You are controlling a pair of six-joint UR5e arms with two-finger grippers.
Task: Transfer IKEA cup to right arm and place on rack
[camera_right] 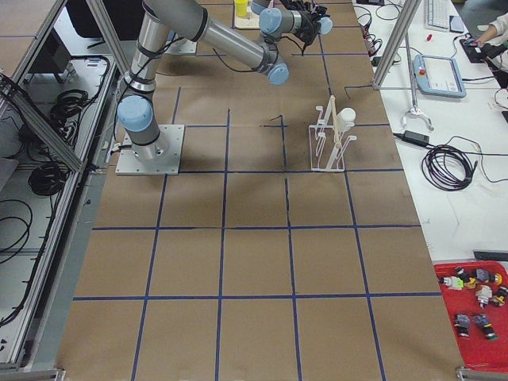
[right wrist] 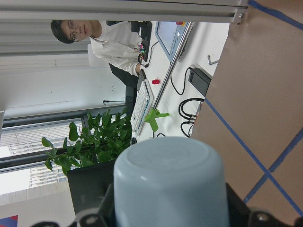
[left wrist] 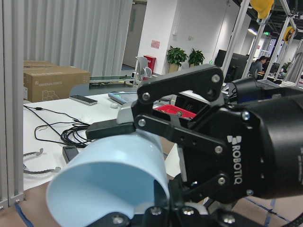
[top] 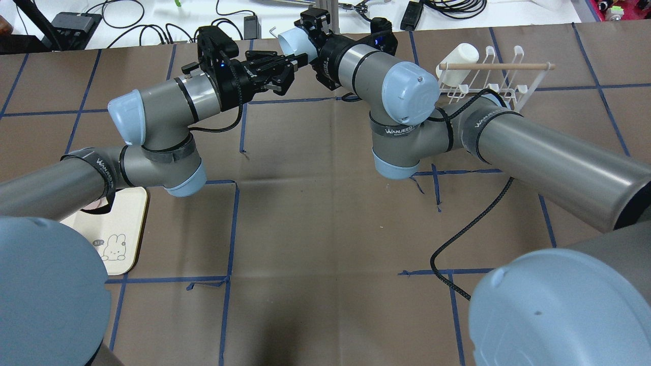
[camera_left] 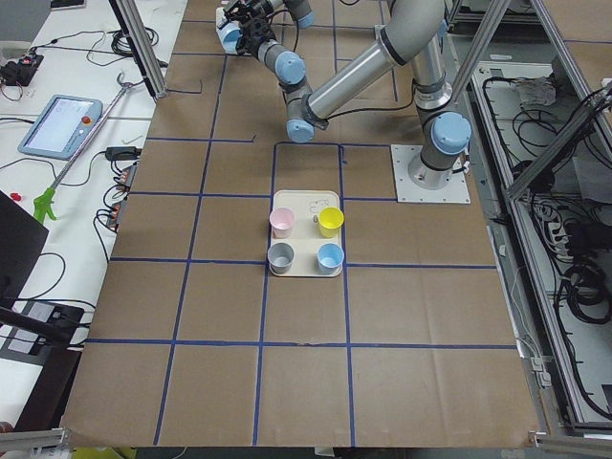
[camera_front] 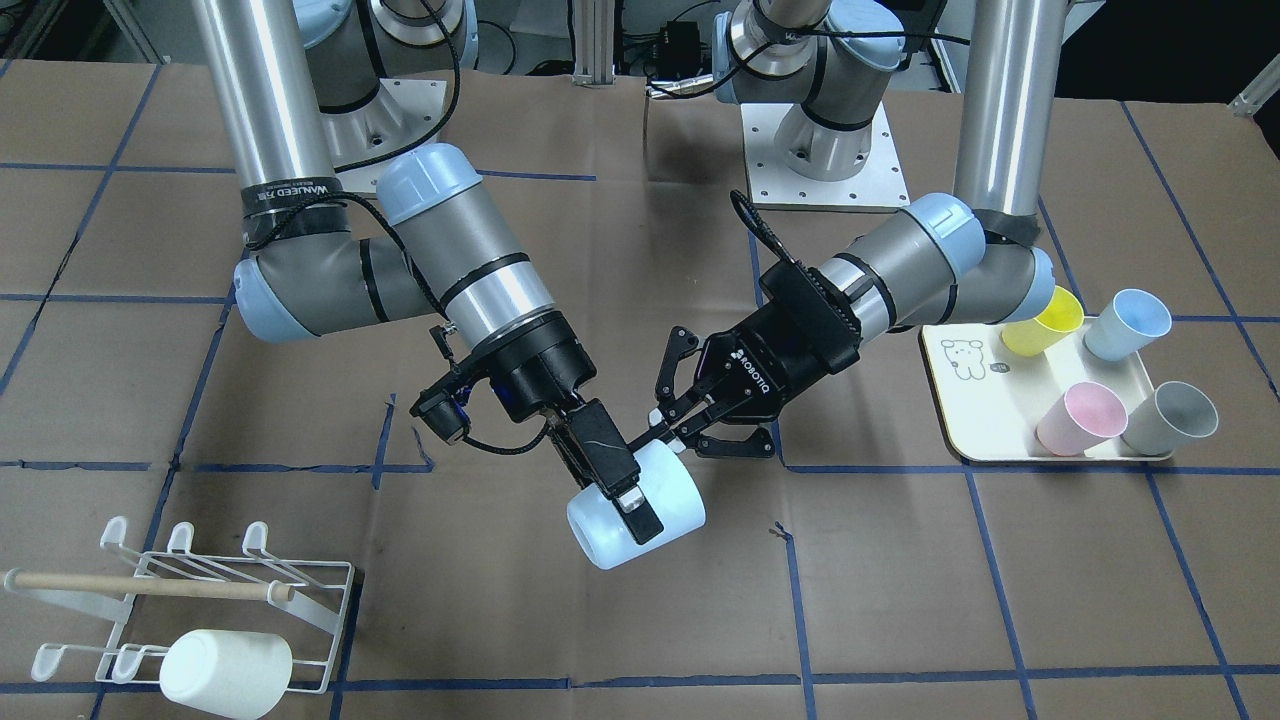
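Note:
A pale-blue cup (camera_front: pixel 595 530) hangs on its side above the table's middle, base toward the rack. My right gripper (camera_front: pixel 622 492) is shut across its body; the right wrist view shows the cup's base (right wrist: pixel 168 184) between the fingers. My left gripper (camera_front: pixel 672 430) is at the cup's mouth with its jaws closed on the rim. In the left wrist view one finger (left wrist: pixel 113 128) lies on the outer wall and the other sits inside the cup (left wrist: pixel 109 187). The white wire rack (camera_front: pixel 150 584) with its wooden dowel stands toward the robot's right.
A white cup (camera_front: pixel 225 670) lies on the rack's prongs. A cream tray (camera_front: pixel 975 410) on the robot's left holds yellow (camera_front: pixel 1045 322), blue (camera_front: pixel 1128 325), pink (camera_front: pixel 1080 418) and grey (camera_front: pixel 1170 418) cups. A black cable (top: pixel 473 223) hangs in the air from the right arm.

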